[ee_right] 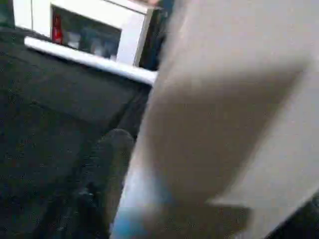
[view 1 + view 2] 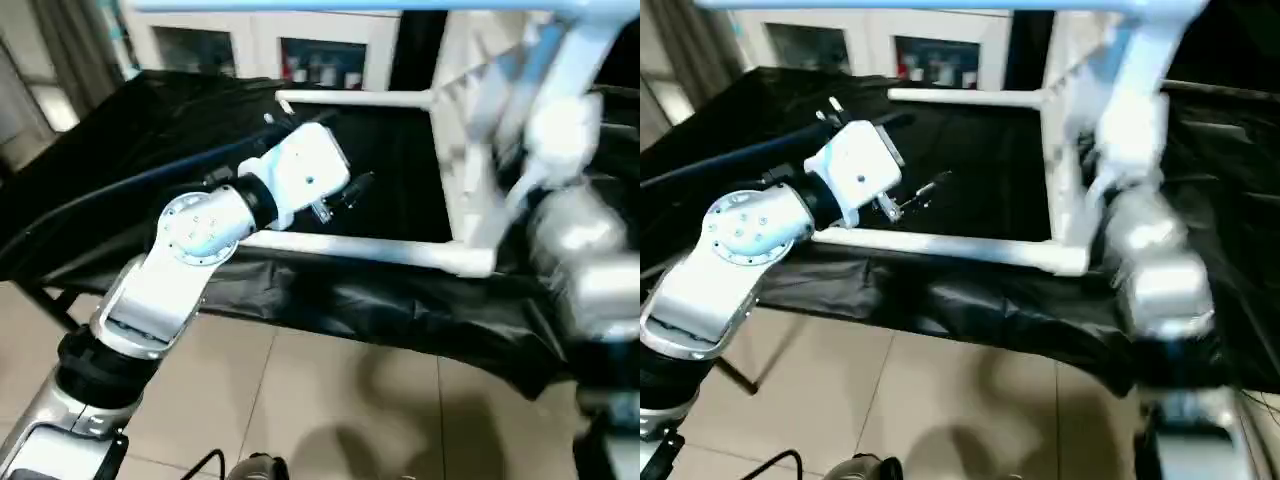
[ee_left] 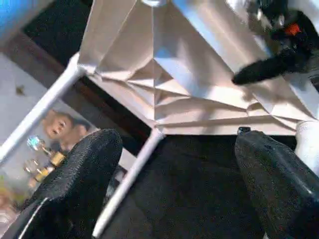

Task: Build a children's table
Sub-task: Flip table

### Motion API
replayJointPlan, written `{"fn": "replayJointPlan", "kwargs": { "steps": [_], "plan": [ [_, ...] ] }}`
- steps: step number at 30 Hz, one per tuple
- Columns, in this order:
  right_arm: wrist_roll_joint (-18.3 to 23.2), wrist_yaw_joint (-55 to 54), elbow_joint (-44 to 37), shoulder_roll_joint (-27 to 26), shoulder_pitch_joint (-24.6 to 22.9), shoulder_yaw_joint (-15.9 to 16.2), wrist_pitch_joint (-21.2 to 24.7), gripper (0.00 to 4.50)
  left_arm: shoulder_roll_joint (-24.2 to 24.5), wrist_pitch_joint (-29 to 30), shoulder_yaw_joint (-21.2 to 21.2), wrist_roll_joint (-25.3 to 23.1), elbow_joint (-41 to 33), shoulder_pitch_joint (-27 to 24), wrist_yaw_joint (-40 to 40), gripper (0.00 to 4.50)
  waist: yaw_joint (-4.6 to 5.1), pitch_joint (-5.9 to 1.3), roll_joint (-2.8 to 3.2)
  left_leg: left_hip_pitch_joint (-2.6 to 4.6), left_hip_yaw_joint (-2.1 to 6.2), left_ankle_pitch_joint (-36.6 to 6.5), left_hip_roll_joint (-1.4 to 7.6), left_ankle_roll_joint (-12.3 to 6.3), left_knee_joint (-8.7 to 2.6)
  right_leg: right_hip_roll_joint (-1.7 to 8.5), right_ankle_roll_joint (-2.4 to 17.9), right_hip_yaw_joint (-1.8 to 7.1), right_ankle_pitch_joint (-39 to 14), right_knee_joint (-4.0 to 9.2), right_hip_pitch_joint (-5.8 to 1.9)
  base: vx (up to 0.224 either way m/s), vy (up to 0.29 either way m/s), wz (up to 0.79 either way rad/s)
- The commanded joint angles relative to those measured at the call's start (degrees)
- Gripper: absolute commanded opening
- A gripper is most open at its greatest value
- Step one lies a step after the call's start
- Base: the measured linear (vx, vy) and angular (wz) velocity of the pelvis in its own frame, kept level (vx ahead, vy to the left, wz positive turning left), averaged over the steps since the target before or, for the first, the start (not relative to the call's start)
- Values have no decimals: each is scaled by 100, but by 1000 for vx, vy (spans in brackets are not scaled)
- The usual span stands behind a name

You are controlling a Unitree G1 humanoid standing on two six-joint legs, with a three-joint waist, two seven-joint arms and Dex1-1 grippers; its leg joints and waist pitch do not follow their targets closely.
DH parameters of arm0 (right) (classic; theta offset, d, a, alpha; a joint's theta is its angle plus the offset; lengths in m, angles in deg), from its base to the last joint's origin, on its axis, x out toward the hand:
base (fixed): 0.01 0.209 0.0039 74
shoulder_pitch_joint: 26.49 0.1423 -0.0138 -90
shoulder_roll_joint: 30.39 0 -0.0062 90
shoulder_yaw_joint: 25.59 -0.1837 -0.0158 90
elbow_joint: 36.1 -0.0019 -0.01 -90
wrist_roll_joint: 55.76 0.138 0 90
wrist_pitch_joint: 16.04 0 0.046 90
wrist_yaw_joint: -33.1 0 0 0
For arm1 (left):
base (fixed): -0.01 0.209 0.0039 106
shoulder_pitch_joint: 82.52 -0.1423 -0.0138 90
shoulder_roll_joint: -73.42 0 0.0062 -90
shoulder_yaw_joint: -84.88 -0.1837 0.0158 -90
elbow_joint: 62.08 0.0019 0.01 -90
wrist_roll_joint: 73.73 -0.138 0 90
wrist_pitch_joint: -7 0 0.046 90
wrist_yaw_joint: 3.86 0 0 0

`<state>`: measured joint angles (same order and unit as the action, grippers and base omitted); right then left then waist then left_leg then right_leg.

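Observation:
The children's table lies on its side on a black-draped bench. Its square top [image 2: 468, 140] stands on edge, with the ribbed underside [image 3: 164, 74] facing my left gripper. Two white legs point left from it, an upper one [image 2: 350, 98] and a lower one [image 2: 380, 251] near the bench's front edge. My left gripper [image 2: 356, 189] hovers between these legs, short of the underside, open and holding nothing [image 3: 174, 142]. My right arm [image 2: 570, 230] reaches up to the top's right side. My right gripper [image 3: 276, 50] has one finger [image 3: 259, 70] on the underside and is slightly open at the top's edge [image 1: 209, 124].
The black cloth [image 2: 150, 140] drapes over the bench's front edge above a tiled floor [image 2: 330, 400]. Behind the bench stands a white cabinet with glass-fronted shelves [image 2: 250, 45]. A pale blue-tinted bar [image 2: 350, 6] crosses the picture's upper edge.

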<state>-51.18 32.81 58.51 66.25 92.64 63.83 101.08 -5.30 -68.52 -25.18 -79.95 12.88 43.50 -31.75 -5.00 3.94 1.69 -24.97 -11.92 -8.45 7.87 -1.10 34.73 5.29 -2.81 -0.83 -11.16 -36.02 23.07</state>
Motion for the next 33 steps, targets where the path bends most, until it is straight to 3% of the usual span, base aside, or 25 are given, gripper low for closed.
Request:
{"fn": "replayJointPlan", "kwargs": {
  "steps": [1, 4, 8, 9, 12, 19, 22, 28, 33],
  "plan": [
    [-151, -140, -55, -6, -18, -41, -32, 340, 79, -380, -30, -230, 61, 99, 94, 416, -1, -463, -54, 319, 269, -1710, 432, 469, -453, 273, 1080, 122, -849, 411, -132, 0, 0, 0],
    [-225, -179, 23, -40, -92, -84, -189, 345, 95, -860, 37, -475, 143, 177, 331, 416, -5, -465, -43, 329, 271, -1785, 434, 518, -455, 277, 1010, 124, -934, 416, -115, 0, 0, 0],
    [-316, -190, 239, -75, -95, -95, -422, 345, 243, -1766, 157, -1041, 284, 338, 812, 416, 2, -451, -102, 313, 274, -1839, 433, 495, -458, 285, 936, 126, -1039, 429, -106, 0, 0, 0],
    [-312, -189, 249, -80, -89, -101, -432, 345, 257, -1804, 168, -1088, 303, 366, 860, 416, -5, -455, -90, 316, 279, -1832, 436, 495, -456, 291, 937, 126, -1033, 422, -107, 0, 0, 0],
    [-319, -163, 358, -100, -23, -101, -493, 345, 313, -1983, 255, -1471, 575, 620, 1222, 416, 2, -456, -148, 317, 263, -1773, 430, 434, -440, 295, 939, 128, -1064, 421, -102, 0, 0, 0],
    [-410, -102, 601, -130, 92, -56, -608, 345, 425, -2095, 407, -2106, 1487, 1259, 1906, 416, 3, -461, -144, 305, 263, -1623, 411, 401, -424, 281, 971, 120, -1048, 409, -77, 0, 0, 0],
    [-432, -109, 670, -171, 124, -48, -674, 345, 436, -2241, 396, -2395, 2233, 1588, 2194, 416, -10, -486, -104, 312, 272, -1607, 410, 439, -415, 292, 998, 119, -894, 383, -84, 0, 0, 0],
    [-469, -84, 580, -190, 72, -48, -739, 345, 316, -2482, 283, -2642, 3004, 2027, 2579, 416, -24, -502, -128, 298, 261, -1491, 409, 354, -399, 295, 1122, 111, -602, 366, -109, 0, 0, 0],
    [-450, -18, 648, -207, 73, -92, -840, 291, 103, -2732, 181, -2789, 3734, 2402, 2798, 416, -30, -506, -131, 301, 260, -1578, 414, 303, -394, 305, 1175, 111, -722, 386, -113, 0, 0, 0]
  ]
}}
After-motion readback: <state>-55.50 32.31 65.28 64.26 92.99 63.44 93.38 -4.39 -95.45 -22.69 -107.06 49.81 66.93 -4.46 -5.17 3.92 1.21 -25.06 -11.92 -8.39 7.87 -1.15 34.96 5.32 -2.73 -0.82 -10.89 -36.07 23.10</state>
